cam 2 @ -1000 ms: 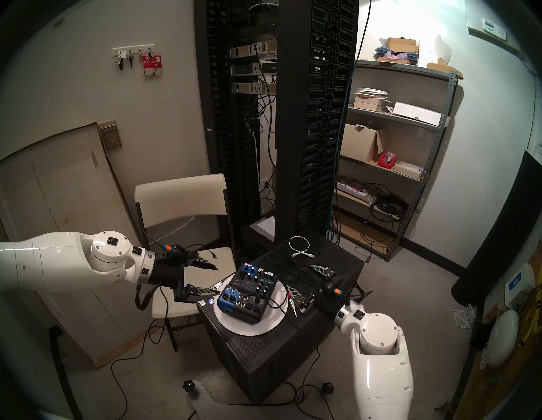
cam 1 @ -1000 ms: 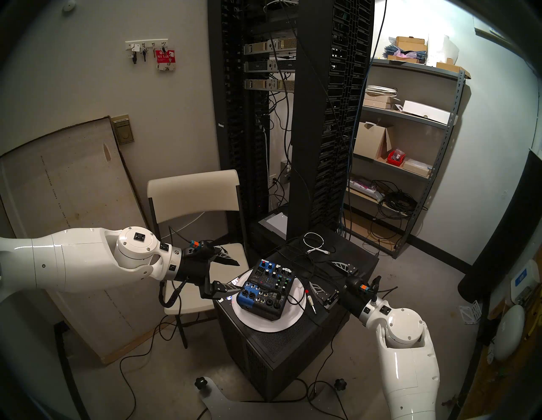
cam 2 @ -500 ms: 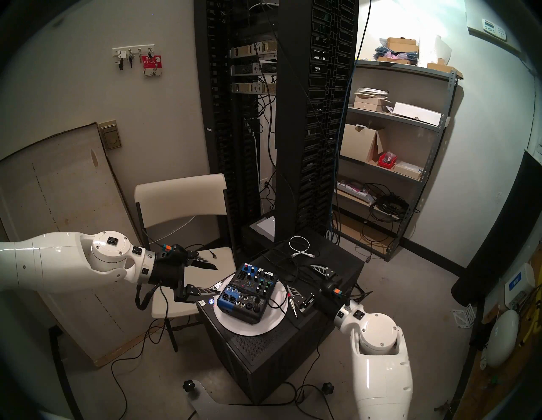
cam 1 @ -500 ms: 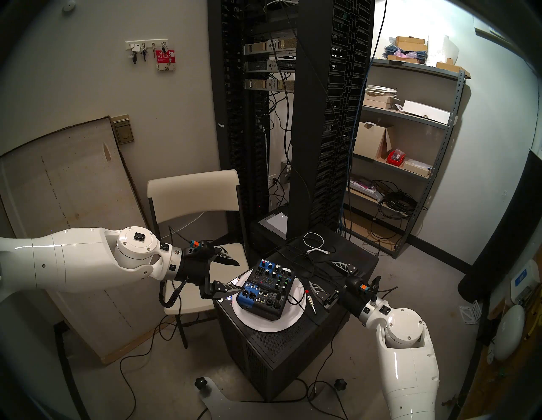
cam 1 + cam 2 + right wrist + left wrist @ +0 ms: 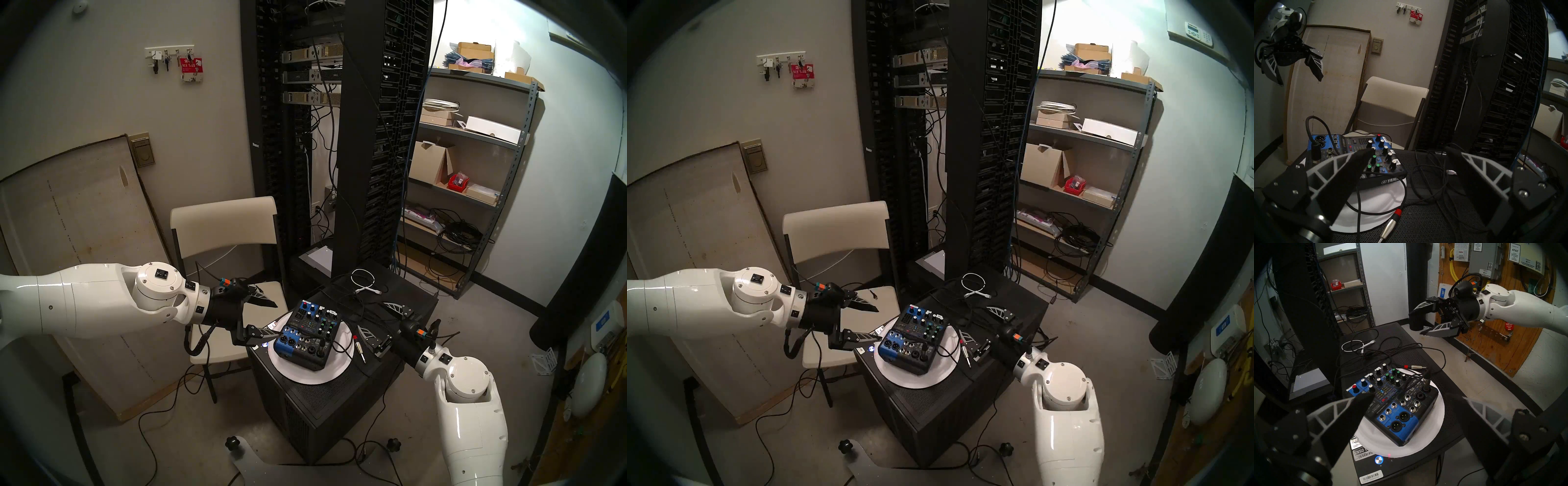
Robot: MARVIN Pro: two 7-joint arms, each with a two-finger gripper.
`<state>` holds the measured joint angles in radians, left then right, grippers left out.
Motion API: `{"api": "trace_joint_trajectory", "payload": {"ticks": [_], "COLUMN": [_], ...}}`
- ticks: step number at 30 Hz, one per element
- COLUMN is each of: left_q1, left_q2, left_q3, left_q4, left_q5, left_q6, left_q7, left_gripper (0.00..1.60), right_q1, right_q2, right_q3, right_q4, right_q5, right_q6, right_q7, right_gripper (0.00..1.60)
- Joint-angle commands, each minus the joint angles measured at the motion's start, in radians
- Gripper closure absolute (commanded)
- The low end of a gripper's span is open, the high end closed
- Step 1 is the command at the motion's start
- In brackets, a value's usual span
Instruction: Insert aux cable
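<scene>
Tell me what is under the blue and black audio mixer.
A round white disc lies under the blue and black audio mixer, on the black perforated cabinet top. The disc's middle is covered.

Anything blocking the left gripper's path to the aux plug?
Nothing visible. The left gripper is open, facing the mixer. The slim aux plug lies loose on the cabinet top beside the mixer.
</scene>
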<state>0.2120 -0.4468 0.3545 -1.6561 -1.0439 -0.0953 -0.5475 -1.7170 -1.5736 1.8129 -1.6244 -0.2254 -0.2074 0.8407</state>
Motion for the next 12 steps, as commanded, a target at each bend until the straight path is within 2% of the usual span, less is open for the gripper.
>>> {"api": "trace_joint_trajectory", "payload": {"ticks": [1, 12], "left_q1": [-0.015, -0.016], "left_q2": [-0.002, -0.002], "left_q3": [-0.014, -0.013], "left_q4": [-0.001, -0.001], "left_q5": [-0.001, -0.001], "left_q6": [-0.004, -0.004], "left_q7": [-0.002, -0.002], "left_gripper": [0.0, 0.0], "right_q1": [0.012, 0.013], "right_q2": [-0.002, -0.003], "right_q3": [0.0, 0.001], "right_q4": [-0.022, -0.022], "right_q5": [0.006, 0.005], "right_q6": [-0.005, -0.005], "right_q7": [-0.001, 0.0], "right_gripper": [0.0, 0.0]}}
